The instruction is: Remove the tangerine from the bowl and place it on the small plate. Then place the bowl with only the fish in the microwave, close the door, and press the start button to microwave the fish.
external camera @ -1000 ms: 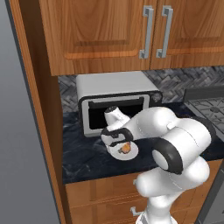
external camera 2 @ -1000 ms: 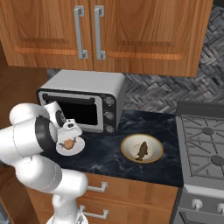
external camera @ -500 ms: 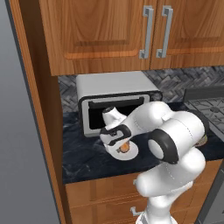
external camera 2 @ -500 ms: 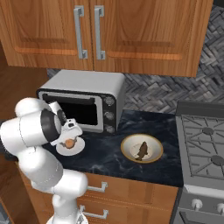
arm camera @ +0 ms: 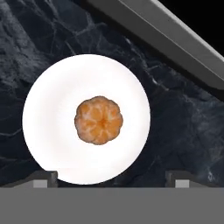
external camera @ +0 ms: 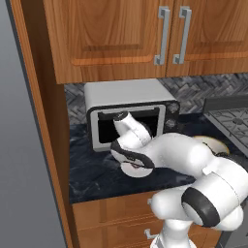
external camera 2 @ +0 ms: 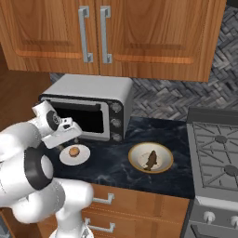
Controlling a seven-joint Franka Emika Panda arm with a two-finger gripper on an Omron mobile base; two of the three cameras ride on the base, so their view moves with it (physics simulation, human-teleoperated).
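Observation:
The tangerine (arm camera: 99,120) lies alone in the middle of the small plate (arm camera: 52,96), a flat white disc on the dark counter. My gripper (arm camera: 111,178) hangs straight above it, open, its fingertips (arm camera: 43,177) spread wider than the fruit and touching nothing. From the right base view the gripper (external camera 2: 69,133) sits just over the plate (external camera 2: 83,158) and tangerine (external camera 2: 73,151). Further right stands the cream bowl (external camera 2: 135,157) with the dark fish (external camera 2: 150,160) in it. The microwave and its door are out of view.
A silver toaster oven (external camera 2: 88,104) with knobs stands right behind the plate, its dark front close to my hand. A stove (external camera 2: 218,153) fills the counter's right end. Wooden cabinets (external camera 2: 139,32) hang overhead. My arm (external camera: 184,155) partly covers the bowl (external camera: 213,143).
The jaws are spread wide above the tangerine, which still rests free on the plate. The arm has shifted a little above it.

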